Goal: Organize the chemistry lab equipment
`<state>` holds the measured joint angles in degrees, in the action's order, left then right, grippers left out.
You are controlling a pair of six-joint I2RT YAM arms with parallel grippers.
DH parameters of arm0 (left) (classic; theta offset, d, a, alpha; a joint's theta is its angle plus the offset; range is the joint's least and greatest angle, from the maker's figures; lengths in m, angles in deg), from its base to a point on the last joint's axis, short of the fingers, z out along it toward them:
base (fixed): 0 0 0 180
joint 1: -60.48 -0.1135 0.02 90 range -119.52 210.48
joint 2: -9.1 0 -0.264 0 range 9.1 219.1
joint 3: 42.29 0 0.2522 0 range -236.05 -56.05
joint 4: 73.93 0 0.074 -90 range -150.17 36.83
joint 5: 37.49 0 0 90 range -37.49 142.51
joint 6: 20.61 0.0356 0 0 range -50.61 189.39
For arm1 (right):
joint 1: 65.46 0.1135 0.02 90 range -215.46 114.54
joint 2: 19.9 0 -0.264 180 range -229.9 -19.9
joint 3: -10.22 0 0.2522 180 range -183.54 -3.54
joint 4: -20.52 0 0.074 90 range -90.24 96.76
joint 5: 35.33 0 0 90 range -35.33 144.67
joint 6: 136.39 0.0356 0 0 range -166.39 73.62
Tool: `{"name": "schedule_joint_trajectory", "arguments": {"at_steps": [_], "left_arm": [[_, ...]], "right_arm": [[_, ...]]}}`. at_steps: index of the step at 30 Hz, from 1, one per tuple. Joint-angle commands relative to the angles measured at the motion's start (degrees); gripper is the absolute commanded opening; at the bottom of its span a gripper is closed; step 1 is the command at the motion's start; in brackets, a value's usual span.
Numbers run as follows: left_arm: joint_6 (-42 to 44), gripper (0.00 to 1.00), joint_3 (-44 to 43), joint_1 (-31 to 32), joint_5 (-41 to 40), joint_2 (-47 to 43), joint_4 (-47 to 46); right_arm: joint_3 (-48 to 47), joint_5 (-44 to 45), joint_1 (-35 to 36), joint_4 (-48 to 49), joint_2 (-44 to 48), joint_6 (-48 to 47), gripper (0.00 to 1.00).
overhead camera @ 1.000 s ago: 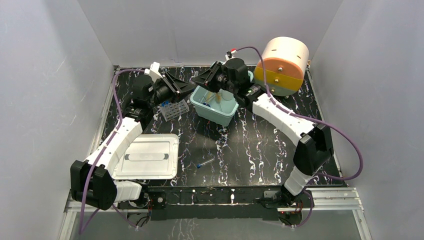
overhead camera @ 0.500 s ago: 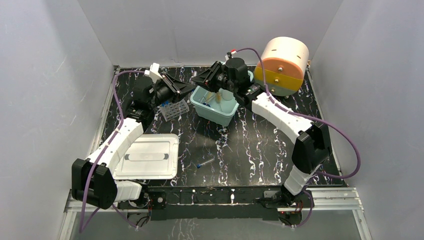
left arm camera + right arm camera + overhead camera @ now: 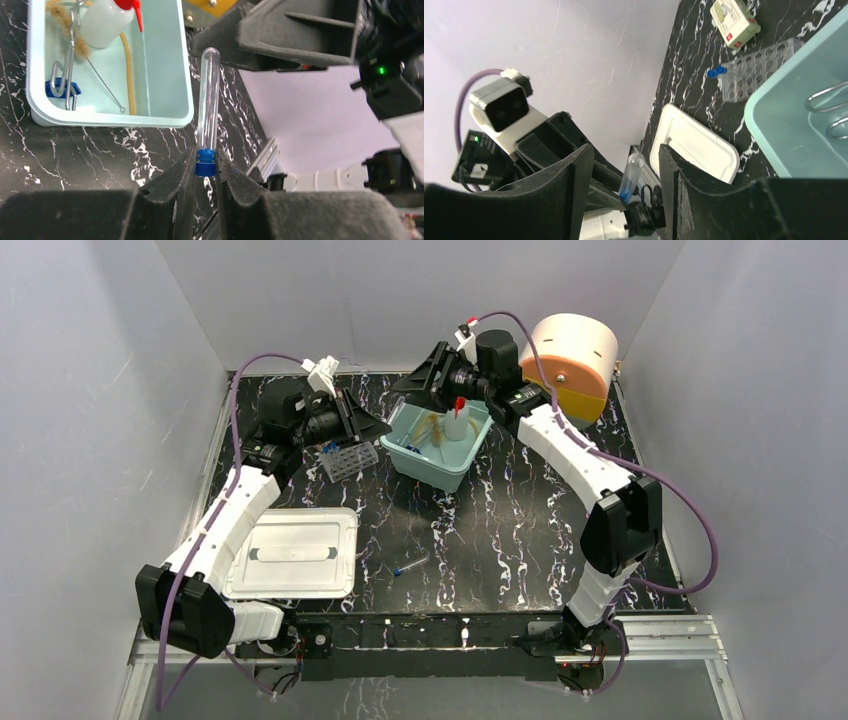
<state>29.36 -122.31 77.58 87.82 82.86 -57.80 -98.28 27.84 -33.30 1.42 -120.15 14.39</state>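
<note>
My left gripper [image 3: 205, 154] is shut on the blue cap of a thin clear tube [image 3: 209, 100] and holds it in the air between the grey tube rack [image 3: 350, 458] and the teal bin [image 3: 432, 472]. In the bin lie the red-nozzled wash bottle [image 3: 102, 27], metal tongs [image 3: 70, 75], tan rubber tubing [image 3: 128, 70] and a small blue cap [image 3: 56, 88]. My right gripper [image 3: 626, 167] is open and empty above the bin's far edge, facing the left gripper [image 3: 372, 427]. The rack [image 3: 756, 70] holds blue-capped tubes [image 3: 716, 72]. Another tube [image 3: 410, 565] lies on the table.
A white lid [image 3: 295, 552] lies flat at the front left. A cream and orange round container [image 3: 570, 355] stands at the back right. A small box [image 3: 734, 20] sits behind the rack. A brush [image 3: 64, 22] lies in the bin. Grey walls close in three sides.
My right gripper has lifted up and back off the bin, uncovering the wash bottle. My left gripper has shifted slightly with the tube still in it.
</note>
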Motion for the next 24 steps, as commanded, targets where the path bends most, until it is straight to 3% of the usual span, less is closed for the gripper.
{"name": "schedule_joint_trajectory", "arguments": {"at_steps": [1, 9, 15, 24], "left_arm": [[10.4, 0.09, -4.7, 0.3, 8.2, 0.6, 8.8], [12.1, 0.09, -6.5, 0.2, 16.0, 2.3, 11.0], [11.6, 0.09, -6.5, 0.2, 16.1, 1.8, 10.1], [12.2, 0.09, -7.4, 0.2, 16.8, 1.5, 11.2]], "right_arm": [[-2.3, -10.1, -1.4, -5.0, 0.8, -3.9, 0.59], [-0.7, -15.0, -3.0, -5.1, 2.6, -4.5, 0.60], [-0.1, -20.2, -3.0, -5.9, 2.6, -2.8, 0.49], [1.5, -22.7, -3.0, -4.8, 3.5, -2.4, 0.47]]}}
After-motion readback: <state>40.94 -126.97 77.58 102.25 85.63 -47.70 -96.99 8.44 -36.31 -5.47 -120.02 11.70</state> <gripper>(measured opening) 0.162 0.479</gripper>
